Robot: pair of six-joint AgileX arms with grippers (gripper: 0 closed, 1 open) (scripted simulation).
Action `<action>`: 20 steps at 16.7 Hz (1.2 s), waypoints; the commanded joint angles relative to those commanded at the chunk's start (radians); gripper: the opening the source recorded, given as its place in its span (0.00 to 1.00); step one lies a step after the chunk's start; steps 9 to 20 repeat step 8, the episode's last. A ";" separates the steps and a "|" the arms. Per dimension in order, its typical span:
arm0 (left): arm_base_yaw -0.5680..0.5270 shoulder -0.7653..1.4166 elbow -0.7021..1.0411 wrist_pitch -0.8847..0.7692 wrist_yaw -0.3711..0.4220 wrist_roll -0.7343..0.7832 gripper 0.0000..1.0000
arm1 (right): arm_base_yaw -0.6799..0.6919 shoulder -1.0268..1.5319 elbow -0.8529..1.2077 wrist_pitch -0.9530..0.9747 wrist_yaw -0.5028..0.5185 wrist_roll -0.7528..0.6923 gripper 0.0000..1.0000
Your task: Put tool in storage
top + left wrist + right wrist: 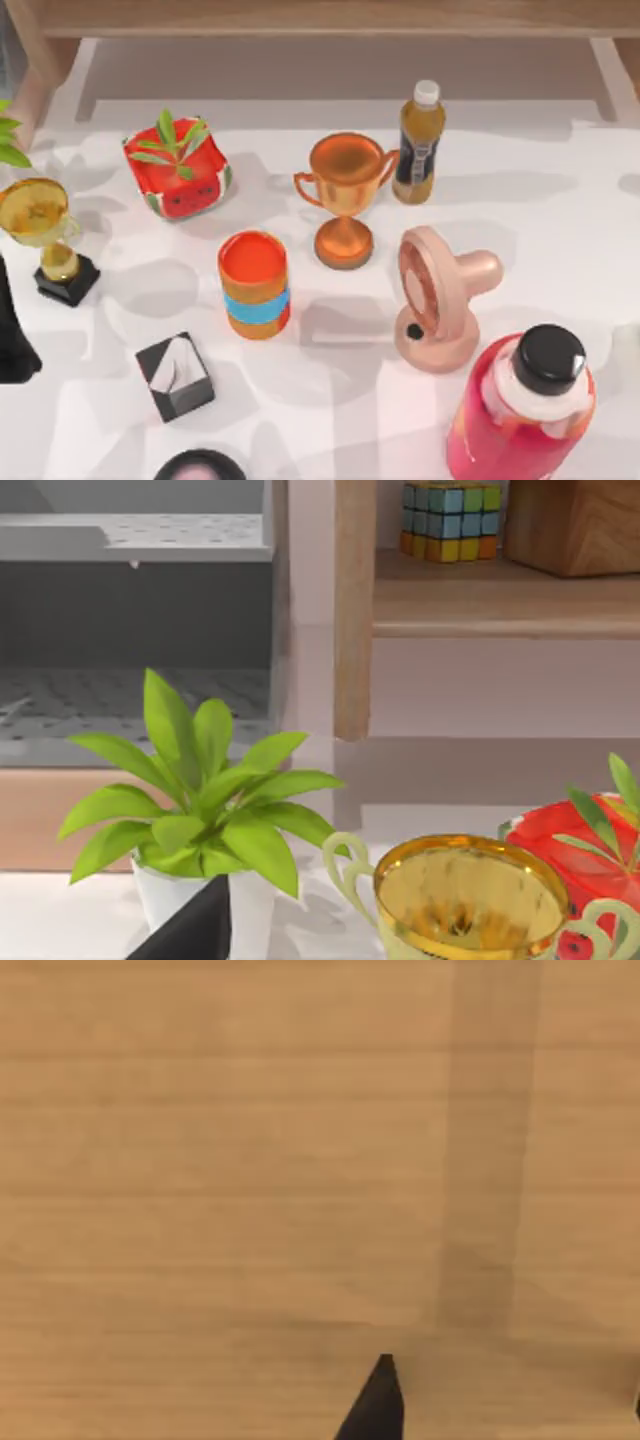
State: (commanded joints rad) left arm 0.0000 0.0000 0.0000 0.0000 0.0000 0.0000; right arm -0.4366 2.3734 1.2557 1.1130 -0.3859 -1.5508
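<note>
While beside trophy [343, 198], amber bottle [418, 143].

Orange cup [254, 284] beside bronze trophy [344, 198] — amber bottle [418, 143] behind, pink fan [436, 299] near.

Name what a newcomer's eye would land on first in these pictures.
Probably the big red bottle with a black cap at the table's near right, beside the pink fan. Mid-table stand a copper trophy and an orange cup; a watermelon-patterned planter sits far left.

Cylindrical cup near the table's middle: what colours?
Orange cup with a blue band around its middle; clearest in the top view.
</note>
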 joint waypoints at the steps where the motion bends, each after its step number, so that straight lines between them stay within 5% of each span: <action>1: 0.000 0.000 0.000 0.000 0.000 0.000 1.00 | 0.000 0.000 0.000 0.000 0.000 0.000 0.90; 3: 0.000 0.000 0.000 0.000 0.000 0.000 1.00 | 0.000 0.000 0.000 0.000 0.000 0.000 1.00; 20: 0.000 0.000 0.000 0.000 0.000 0.000 1.00 | 0.000 0.000 0.000 0.000 0.000 0.000 1.00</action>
